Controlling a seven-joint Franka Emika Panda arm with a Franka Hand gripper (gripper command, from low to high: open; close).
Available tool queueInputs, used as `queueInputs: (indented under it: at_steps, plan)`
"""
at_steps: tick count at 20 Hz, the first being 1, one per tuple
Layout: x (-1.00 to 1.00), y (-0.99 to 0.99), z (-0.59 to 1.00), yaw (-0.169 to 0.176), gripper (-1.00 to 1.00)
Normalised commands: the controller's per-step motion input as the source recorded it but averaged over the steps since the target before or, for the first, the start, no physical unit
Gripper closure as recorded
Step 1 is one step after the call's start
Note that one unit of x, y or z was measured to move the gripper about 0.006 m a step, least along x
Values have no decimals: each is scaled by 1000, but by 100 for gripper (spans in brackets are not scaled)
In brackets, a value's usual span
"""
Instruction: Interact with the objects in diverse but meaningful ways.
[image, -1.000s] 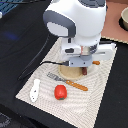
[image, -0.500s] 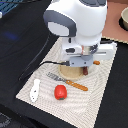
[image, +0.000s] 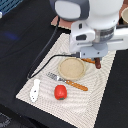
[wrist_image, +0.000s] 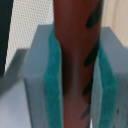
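**Sausage clamped in the gripper above the mat**

We see a dark tabletop (image: 15, 60) with a pale woven placemat (image: 95, 107) laid on it at an angle, filling the middle and lower right of the exterior view.

Nearest to us, at the lower left of the mat, lies the little white bottle-like piece (image: 35, 92), with the round red tomato (image: 60, 92) just beside it toward the lower centre. Above the tomato, an orange-handled fork (image: 67, 81) lies slanted across the mat, its tines pointing to the left of the frame. Behind it sits the tan round plate (image: 71, 68), with a black cable (image: 42, 62) curving past its left edge.

Further back, the arm's large white body (image: 92, 17) comes down from the top of the frame and hides most of the mat's far side. The gripper (image: 96, 59) hangs at the plate's right edge, and only the lower tip of the dark brown sausage (image: 98, 64) shows beneath it; we cannot tell whether that tip touches the mat. In the wrist view the sausage (wrist_image: 76, 60) stands upright, pressed between the two teal finger pads (wrist_image: 54, 85), so the gripper (wrist_image: 76, 87) is closed around it. The rest of that view is blurred.

At the upper right a pale object is cut off by the frame edge, and we cannot make out what it is.
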Motion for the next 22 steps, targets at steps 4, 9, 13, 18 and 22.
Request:
queueInputs:
  at_steps: [4,9,13,18,22]
  plan:
    - [-983,-249,-549,48,100]
    - [-1000,-422,-717,21,100]
    - [-989,-469,-632,10,100]
    - [-969,-322,-186,0,100]
    - [-943,-78,149,0,100]
